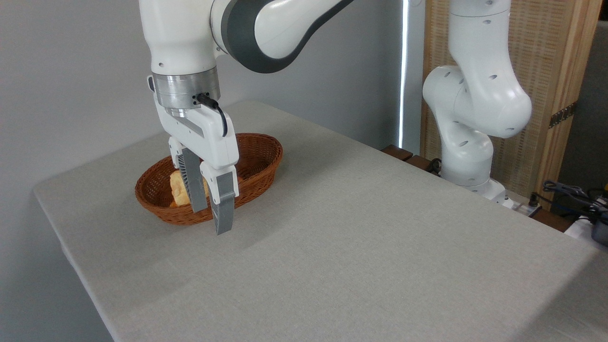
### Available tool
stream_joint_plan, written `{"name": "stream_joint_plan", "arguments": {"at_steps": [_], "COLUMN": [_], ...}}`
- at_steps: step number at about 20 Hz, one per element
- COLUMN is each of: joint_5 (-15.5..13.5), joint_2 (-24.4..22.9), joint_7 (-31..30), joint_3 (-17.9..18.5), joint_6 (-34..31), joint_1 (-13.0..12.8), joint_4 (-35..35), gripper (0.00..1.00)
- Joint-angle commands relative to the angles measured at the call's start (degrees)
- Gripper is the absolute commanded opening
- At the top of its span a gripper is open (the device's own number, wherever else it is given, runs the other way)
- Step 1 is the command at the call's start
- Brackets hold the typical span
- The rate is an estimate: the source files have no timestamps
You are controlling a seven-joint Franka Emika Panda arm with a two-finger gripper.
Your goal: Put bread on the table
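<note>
You are at the approach step: the bread lies in the wicker basket, not yet on the table, and nothing has been picked up. The gripper hangs over the near rim of the basket with its jaws apart and empty. The bun sits just behind and to the left of the fingers, partly hidden by the back one (so how close they are in depth is hard to judge). Your next move, as I read it, calls for shifting further over the basket, lowering until the fingers straddle the bun, then closing gently.
</note>
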Motion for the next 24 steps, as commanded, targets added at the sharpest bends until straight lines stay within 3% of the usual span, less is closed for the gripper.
{"name": "stream_joint_plan", "arguments": {"at_steps": [1,9,13,18,24], "joint_5": [-1.14,-2.28,-5.79,-11.42,-11.69], "joint_2": [-0.55,-0.46,-0.11,-0.02,2.09], "joint_7": [1.12,0.77,0.42,0.15,0.15], "joint_3": [0.57,0.04,-1.37,-4.52,-10.06], "joint_6": [-0.77,-0.34,1.68,3.27,3.8], "joint_1": [-0.26,-0.79,-0.97,-1.4,-1.41], "joint_4": [0.17,0.08,0.08,0.08,0.08], "gripper": [1.0,1.0,1.0,1.0,1.0]}}
